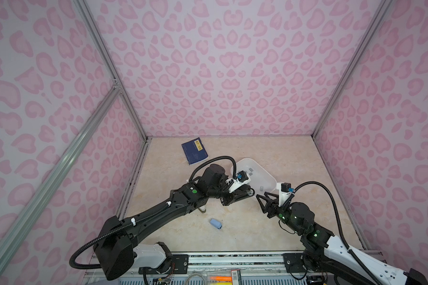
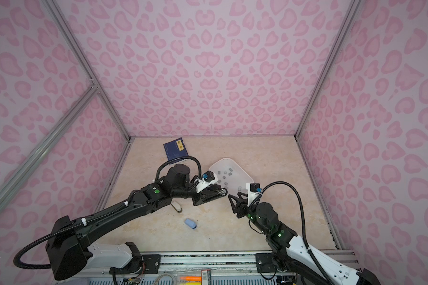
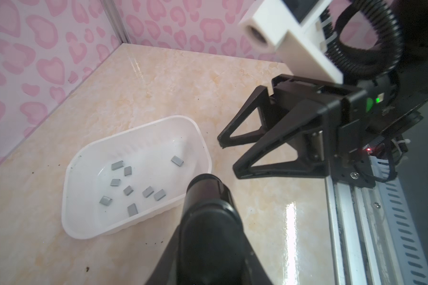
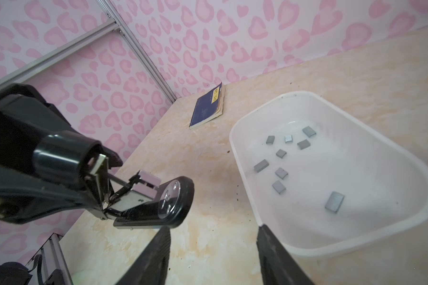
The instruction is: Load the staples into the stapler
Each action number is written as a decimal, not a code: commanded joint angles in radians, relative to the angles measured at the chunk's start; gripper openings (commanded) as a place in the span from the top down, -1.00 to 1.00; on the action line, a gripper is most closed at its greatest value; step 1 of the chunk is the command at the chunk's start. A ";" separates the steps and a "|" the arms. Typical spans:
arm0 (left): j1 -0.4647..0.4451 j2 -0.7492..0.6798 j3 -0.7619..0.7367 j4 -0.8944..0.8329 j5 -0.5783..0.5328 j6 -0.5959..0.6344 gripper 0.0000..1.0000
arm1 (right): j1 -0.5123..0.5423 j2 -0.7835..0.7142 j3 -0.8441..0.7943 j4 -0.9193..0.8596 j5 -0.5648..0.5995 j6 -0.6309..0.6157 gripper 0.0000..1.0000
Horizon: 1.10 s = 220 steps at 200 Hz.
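Observation:
My left gripper (image 3: 209,237) is shut on a black stapler (image 4: 173,199), held tilted above the table with its top swung open and its metal magazine (image 4: 148,182) showing. In both top views the left gripper (image 1: 235,195) (image 2: 208,195) sits beside the white tray (image 1: 269,172) (image 2: 232,161). Several small grey staples (image 3: 131,187) (image 4: 282,172) lie loose in the tray. My right gripper (image 4: 213,227) (image 1: 261,199) (image 2: 232,199) stands open and empty over bare table, between the stapler and the tray's near rim (image 4: 240,158).
A blue booklet (image 1: 194,150) (image 4: 208,106) lies at the back left. A small light-blue stapler (image 1: 216,223) (image 2: 190,223) lies near the front middle. A beige stapler (image 2: 176,206) lies partly under my left arm. Pink patterned walls enclose the table.

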 commanded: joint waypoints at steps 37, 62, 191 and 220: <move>0.043 -0.025 0.033 -0.124 0.033 0.366 0.91 | -0.007 -0.208 -0.051 0.069 0.001 -0.281 -0.41; 0.055 -0.074 0.011 -0.141 0.067 0.442 0.91 | -0.012 -0.120 -0.028 0.156 -0.179 -0.432 -0.40; 0.059 -0.163 -0.034 -0.317 0.249 0.540 0.92 | 0.104 0.177 0.096 0.120 -0.525 -0.740 -0.30; 0.059 -0.175 -0.036 -0.318 0.263 0.543 0.92 | 0.121 0.281 0.155 0.110 -0.482 -0.747 -0.18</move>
